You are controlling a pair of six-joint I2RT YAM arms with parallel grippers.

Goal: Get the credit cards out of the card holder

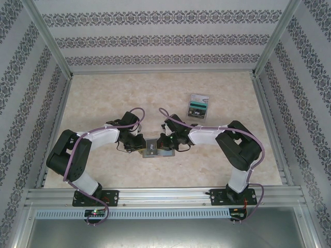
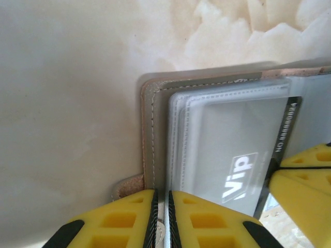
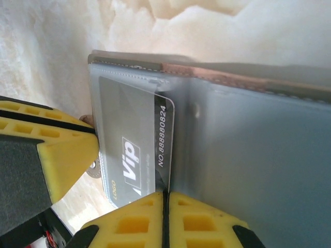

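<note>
The card holder (image 1: 151, 150) lies open on the table between both arms, grey-brown outside and pale blue-grey inside. A black credit card (image 3: 132, 129) marked "Vip" sticks partway out of a clear pocket; its print also shows through the pocket (image 2: 243, 170). My left gripper (image 2: 161, 194) is shut on the left edge of the card holder (image 2: 155, 129), next to its small side tab. My right gripper (image 3: 165, 195) is shut on the exposed edge of the card, over the holder's other half (image 3: 258, 155). From above, the left gripper (image 1: 138, 147) and right gripper (image 1: 166, 146) meet at the holder.
A clear plastic case (image 1: 198, 107) with green-and-black contents lies on the marble-patterned table (image 1: 103, 98) behind the right arm. Patterned walls and metal rails close in the table on three sides. The arms' elbows bend outward at both sides.
</note>
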